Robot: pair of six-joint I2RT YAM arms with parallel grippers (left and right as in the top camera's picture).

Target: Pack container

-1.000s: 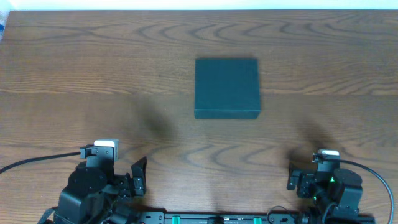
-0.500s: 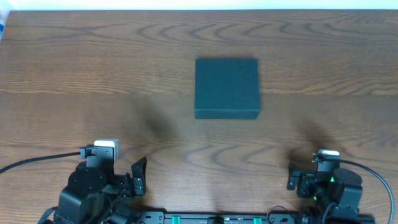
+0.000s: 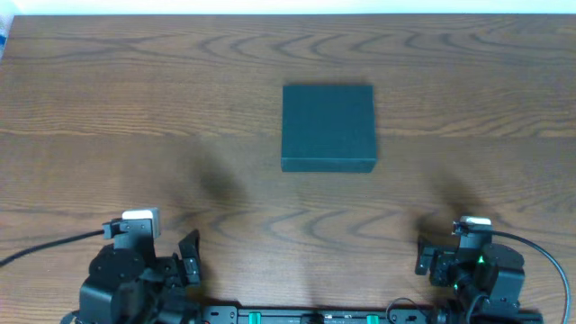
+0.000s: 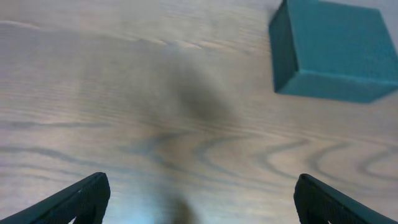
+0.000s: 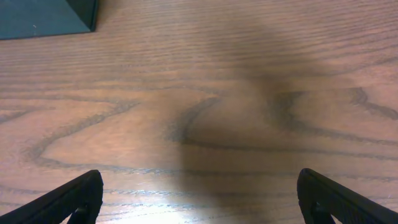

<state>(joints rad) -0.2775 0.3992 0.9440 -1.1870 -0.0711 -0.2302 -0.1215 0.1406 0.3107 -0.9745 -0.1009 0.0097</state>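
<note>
The dark teal-green container (image 3: 328,126) sits shut on the wooden table, a little right of centre. It also shows at the top right of the left wrist view (image 4: 329,50) and as a corner at the top left of the right wrist view (image 5: 46,17). My left gripper (image 3: 187,261) is at the front left, open and empty; its two fingertips frame bare wood in the left wrist view (image 4: 199,199). My right gripper (image 3: 425,259) is at the front right, open and empty, fingertips wide apart in the right wrist view (image 5: 199,199). Both are well short of the container.
The wooden table (image 3: 135,108) reaches a pale strip along the far edge. Black cables run from both arms at the front corners. No snack packets show in any view.
My left arm has drawn back and a little to the left toward the front edge. The right arm and the container have not moved.
</note>
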